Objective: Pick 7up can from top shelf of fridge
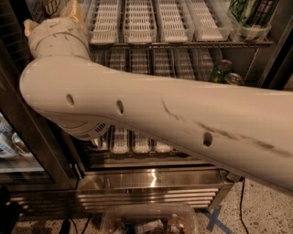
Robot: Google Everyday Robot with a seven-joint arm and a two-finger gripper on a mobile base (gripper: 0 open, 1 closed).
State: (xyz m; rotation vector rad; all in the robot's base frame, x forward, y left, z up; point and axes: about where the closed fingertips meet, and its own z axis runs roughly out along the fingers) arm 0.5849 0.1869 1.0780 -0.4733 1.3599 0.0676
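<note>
My white arm [160, 119] crosses the whole view from lower right to upper left. Its wrist [57, 39] points up into the fridge [36, 151]. My gripper [62, 10] is at the top left, mostly hidden behind my wrist, at the left end of the top shelf [137, 25] with its white slotted can lanes. A pale can-like object with dark lettering [50, 5] shows right at the gripper; it may be the 7up can. Whether it is held cannot be told.
Dark green striped cans [249, 11] stand at the top shelf's right end. Two green cans [223, 71] sit on the rack below. The dark door frame [27, 132] is at the left, the stainless base [151, 183] below. A clear plastic box [149, 221] lies on the floor.
</note>
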